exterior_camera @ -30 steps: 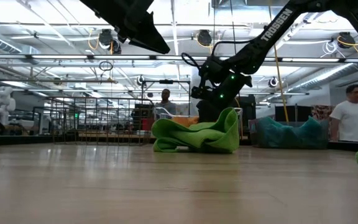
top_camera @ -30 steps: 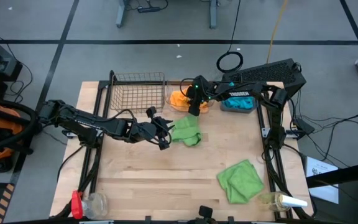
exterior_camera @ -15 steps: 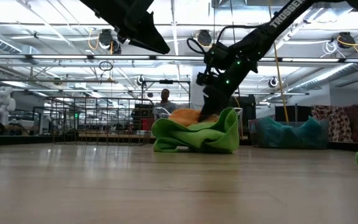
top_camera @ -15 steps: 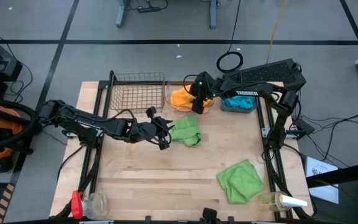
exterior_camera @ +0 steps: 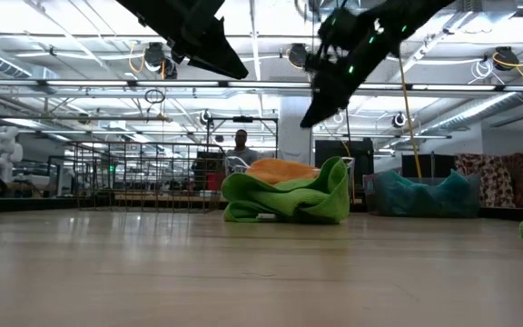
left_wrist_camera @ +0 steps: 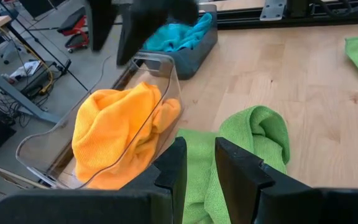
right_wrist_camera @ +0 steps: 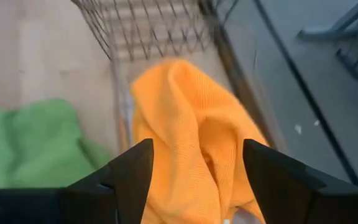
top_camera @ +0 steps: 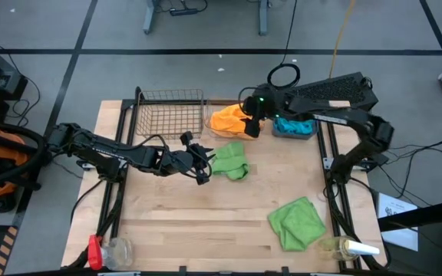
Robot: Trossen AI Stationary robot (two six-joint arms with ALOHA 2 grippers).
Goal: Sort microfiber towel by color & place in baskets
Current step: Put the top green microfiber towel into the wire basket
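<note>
While the right claw (top_camera: 252, 126) hangs above the clear plastic tub (top_camera: 232, 123) at the far edge of the tabletop (top_camera: 206, 222), its fingers (right_wrist_camera: 278, 180) stand wide apart with nothing between them. Seen from its own wrist camera, the orange towel (right_wrist_camera: 191, 143) lies bunched below it inside that tub, and from table height the claw is raised well clear of the cloth.

Along the far edge, the three bins stand in a row: the dark wire-mesh basket (top_camera: 169, 111) toward the far left corner, the clear tub in the middle holding the orange towel, and the dark grey tub (top_camera: 295, 129) toward the far right corner with a teal towel (top_camera: 291, 126) in it.

Nearer the middle of the tabletop, a crumpled green towel (top_camera: 231, 161) lies just in front of the clear tub. The left claw (top_camera: 202, 163) sits just beside that towel's left side, high over the wood; its fingers (left_wrist_camera: 238, 168) stand a narrow gap apart and grip nothing, with the green cloth lying below and beyond the tips.

A second green towel (top_camera: 298, 222), loosely folded, lies toward the near right corner, well apart from both claws. A clear bottle (top_camera: 344, 247) lies at the near right corner, and a clear jar with a red lid (top_camera: 107, 250) at the near left corner.
</note>
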